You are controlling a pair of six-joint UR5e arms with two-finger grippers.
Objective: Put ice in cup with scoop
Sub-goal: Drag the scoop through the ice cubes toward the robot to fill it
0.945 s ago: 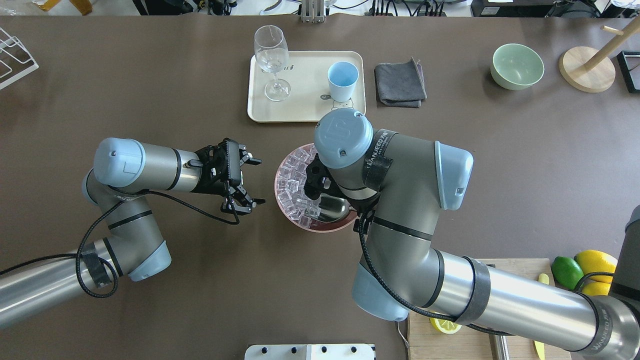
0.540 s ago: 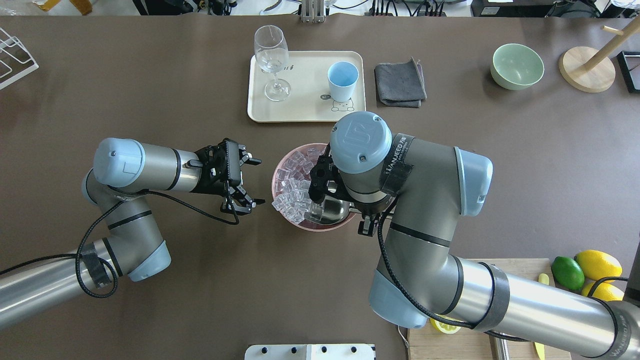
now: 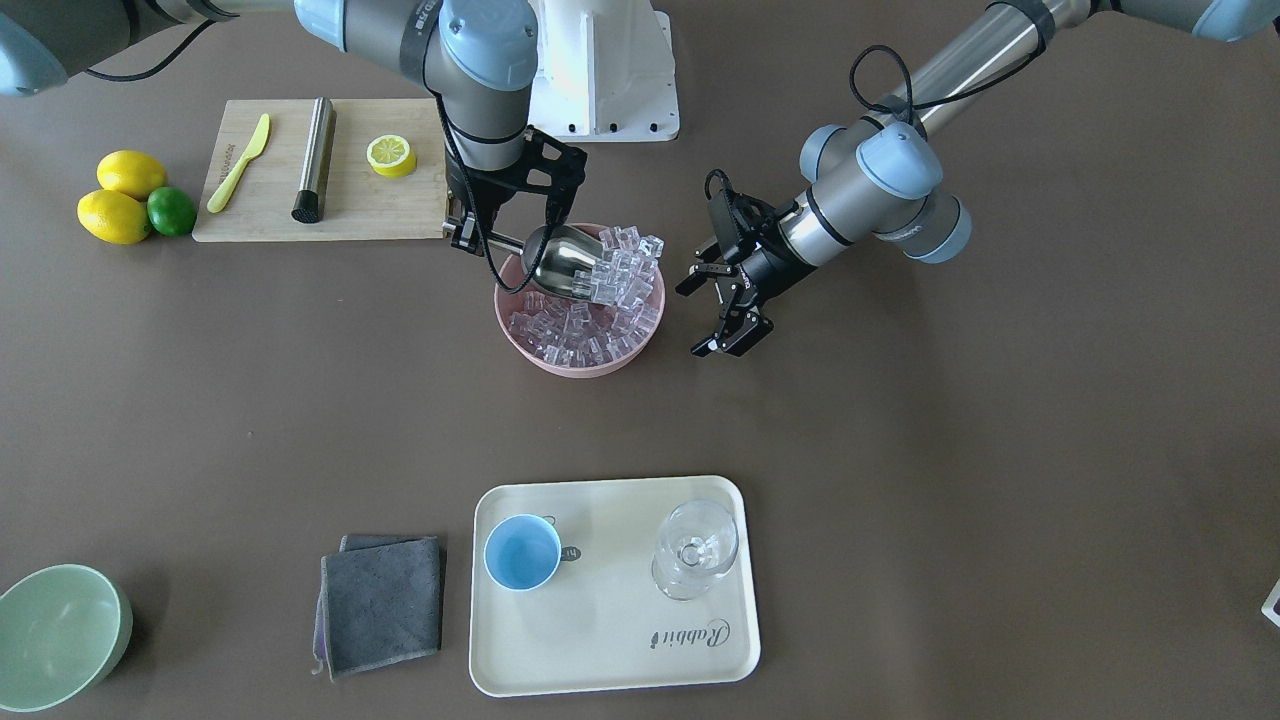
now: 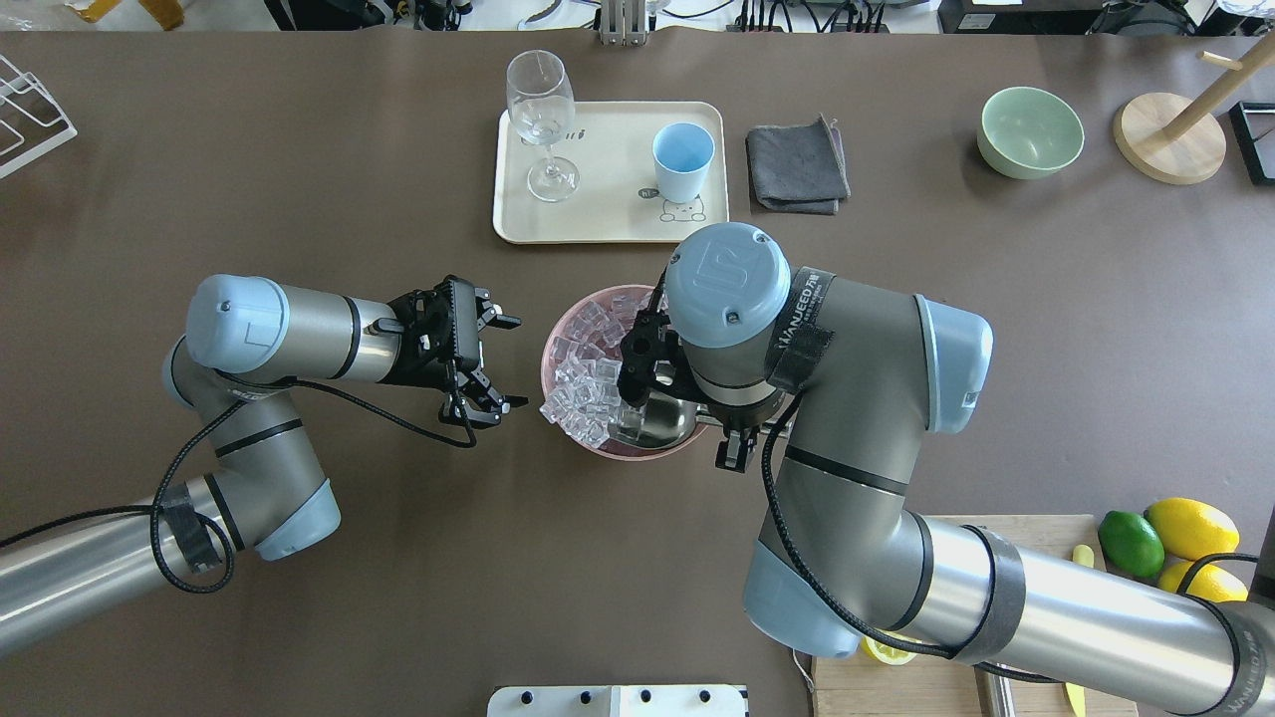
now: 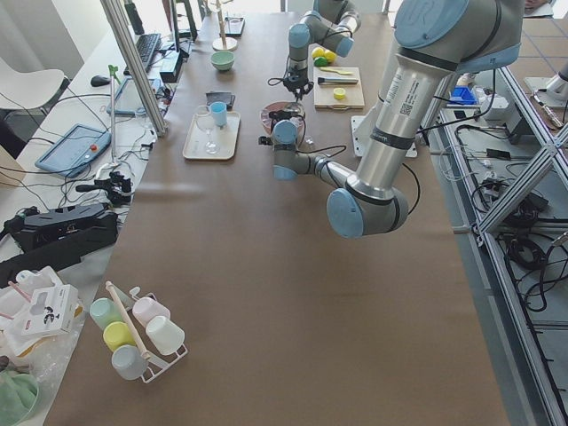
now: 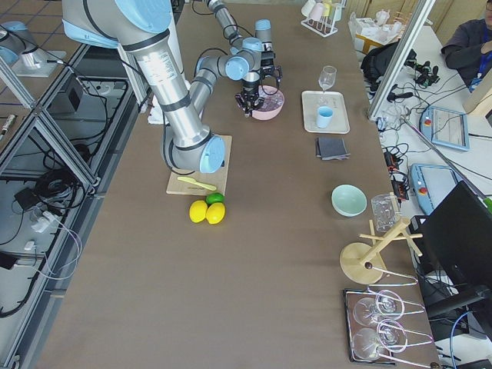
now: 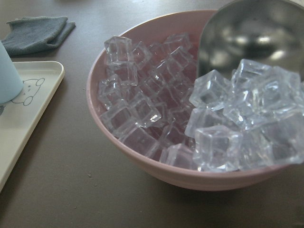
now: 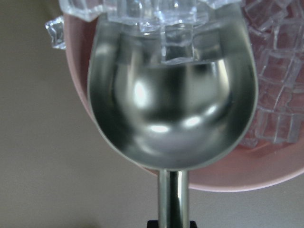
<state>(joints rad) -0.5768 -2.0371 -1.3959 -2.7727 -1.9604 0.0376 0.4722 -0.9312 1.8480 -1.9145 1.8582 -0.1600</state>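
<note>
The right gripper [image 3: 478, 232] clamped the scoop [image 3: 558, 262] by its thin handle, slippery-looking ice [image 3: 625, 265] heaped loosely over the bowl [image 3: 580, 368]. The left gripper [image 3: 712, 315] hung open, and the cup [image 3: 522, 552] stood well apart on a tray [image 3: 610, 640].

Clear glassy ice [image 3: 570, 330], pink bowl [image 3: 575, 368], silver scoop [image 3: 555, 262], light-blue cup [image 3: 522, 552], cream tray [image 3: 600, 640], grey cloth [image 3: 382, 603], brown table [image 3: 900, 450]
</note>
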